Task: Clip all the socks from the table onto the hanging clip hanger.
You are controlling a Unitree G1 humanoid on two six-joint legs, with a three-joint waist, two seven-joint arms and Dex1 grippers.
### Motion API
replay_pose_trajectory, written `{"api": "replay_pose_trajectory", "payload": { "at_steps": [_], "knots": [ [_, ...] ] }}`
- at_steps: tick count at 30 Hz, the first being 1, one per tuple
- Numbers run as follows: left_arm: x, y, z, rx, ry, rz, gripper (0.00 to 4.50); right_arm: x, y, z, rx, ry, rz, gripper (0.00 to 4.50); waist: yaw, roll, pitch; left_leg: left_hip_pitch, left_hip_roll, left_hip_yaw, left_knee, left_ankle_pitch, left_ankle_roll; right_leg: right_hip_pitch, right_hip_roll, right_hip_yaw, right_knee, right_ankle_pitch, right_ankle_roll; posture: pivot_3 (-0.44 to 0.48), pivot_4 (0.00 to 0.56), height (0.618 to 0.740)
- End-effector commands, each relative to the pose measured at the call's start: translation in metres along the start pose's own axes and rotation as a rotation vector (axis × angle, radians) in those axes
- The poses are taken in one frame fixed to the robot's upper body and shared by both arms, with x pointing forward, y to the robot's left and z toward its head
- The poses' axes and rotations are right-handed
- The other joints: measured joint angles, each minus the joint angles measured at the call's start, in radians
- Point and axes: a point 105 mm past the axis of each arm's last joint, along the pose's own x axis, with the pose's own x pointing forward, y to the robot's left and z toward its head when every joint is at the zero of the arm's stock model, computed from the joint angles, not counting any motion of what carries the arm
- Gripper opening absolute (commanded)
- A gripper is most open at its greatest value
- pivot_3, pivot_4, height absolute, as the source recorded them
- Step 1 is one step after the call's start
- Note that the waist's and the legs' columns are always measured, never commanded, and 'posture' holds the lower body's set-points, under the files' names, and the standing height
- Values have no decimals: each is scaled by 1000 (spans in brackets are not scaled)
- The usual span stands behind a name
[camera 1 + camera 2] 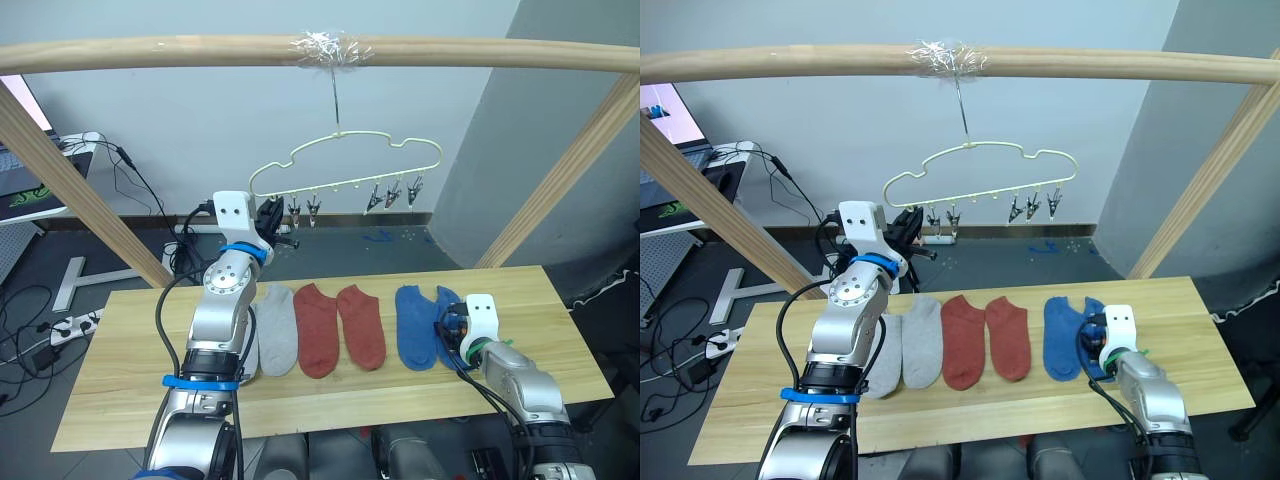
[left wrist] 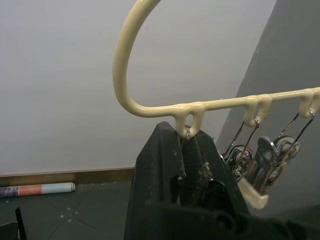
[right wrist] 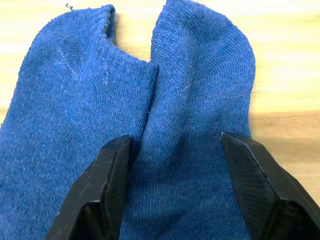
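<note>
Straddling the right-hand blue sock [image 3: 195, 100] on the table [image 1: 560, 330], my right gripper [image 3: 175, 192] is spread wide, not yet pinching. My left gripper [image 2: 186, 150] pinches the end clip [image 2: 188, 133] of the clip hanger [image 1: 345, 160]. Next, I judge: squeeze the sock's cuff, lift it there.

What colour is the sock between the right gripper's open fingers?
Blue. The sock between the right gripper fingers shows best in the right wrist view.

left grey sock [image 1: 250, 345] half hidden by arm, end clip [image 2: 187, 134] covered by end effector [image 2: 186, 165]
</note>
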Motion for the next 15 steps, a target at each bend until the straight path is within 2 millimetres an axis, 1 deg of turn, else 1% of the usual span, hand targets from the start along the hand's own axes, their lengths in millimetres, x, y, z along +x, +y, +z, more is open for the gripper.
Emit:
{"api": "replay_pose_trajectory", "payload": {
  "at_steps": [1, 2, 4, 10, 13, 15],
  "knots": [
    [-3, 6, -8, 5, 27, 14, 0, -7, -9, 11, -8, -47, -36, 4163, 0, 0, 0, 0, 0, 0, 0, 0, 0, 0, 0, 0, 0, 0, 0, 303, 163, 740],
    [-2, 6, -8, 4, 26, 14, 0, -7, -13, 12, -5, -51, -63, 4465, 0, 0, 0, 0, 0, 0, 0, 0, 0, 0, 0, 0, 0, 0, 0, 303, 163, 740],
    [-2, 5, -8, 2, 25, 13, 0, -7, -18, 13, 4, -57, -99, 4465, 0, 0, 0, 0, 0, 0, 0, 0, 0, 0, 0, 0, 0, 0, 0, 301, 161, 740],
    [-1, 3, -8, 1, 22, 9, 0, 2, -30, 0, 19, -11, -151, 4465, 0, 0, 0, 0, 0, 0, 0, 0, 0, 0, 0, 0, 0, 0, 0, 303, 163, 740],
    [-1, 5, -8, 3, 23, 10, 0, 7, -28, -2, 80, 1, -141, 4465, 0, 0, 0, 0, 0, 0, 0, 0, 0, 0, 0, 0, 0, 0, 0, 306, 167, 740],
    [-2, 5, -8, 4, 25, 12, 0, 9, -25, -4, 66, 10, -122, 4465, 0, 0, 0, 0, 0, 0, 1, 0, 0, 0, 0, 0, 0, 0, 0, 308, 169, 740]
  ]
}}
